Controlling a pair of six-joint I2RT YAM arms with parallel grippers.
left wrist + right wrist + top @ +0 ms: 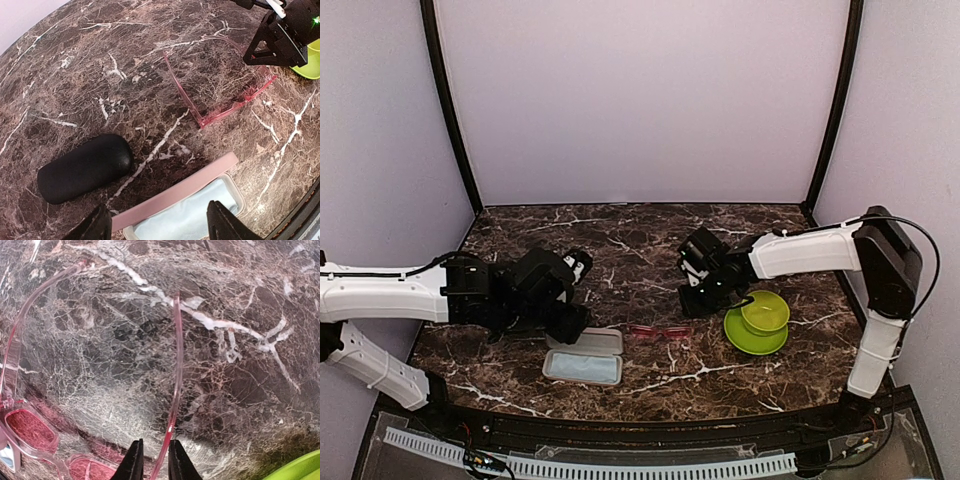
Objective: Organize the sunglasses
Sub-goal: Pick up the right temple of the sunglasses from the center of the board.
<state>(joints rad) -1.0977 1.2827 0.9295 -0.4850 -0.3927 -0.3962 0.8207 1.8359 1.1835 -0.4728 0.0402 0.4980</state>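
**Top external:** On a dark marble counter (620,240), translucent red-pink sunglasses (658,331) lie unfolded near the middle, toward the near edge. The right end effector (698,303) reaches in low from the right edge, just beyond the sunglasses' right side. The left end effector (570,318) hangs over the left half of the counter. Just in front of it an open pink case (585,343) lies near the near edge, with a light blue cloth (582,370) in its tray. A green bowl (765,310) sits on a green plate (752,340) toward the right edge.

**Left wrist:** The left end effector (160,225) shows its two fingertips (97,224) wide apart above the pink case's lid, with nothing held between them. A closed black case (85,167) lies on the marble close by. Beyond it the sunglasses (235,106) rest flat with both temples open. The right end effector (277,42) is down over one temple near its hinge end.

**Right wrist:** The right end effector (156,462) has its fingers (134,462) drawn close together on either side of one thin pink temple of the sunglasses (176,380). A sliver of gap shows beside the temple, so the pads are not yet pinching it. The red lenses lie at lower left, and a green rim shows at the lower right corner.
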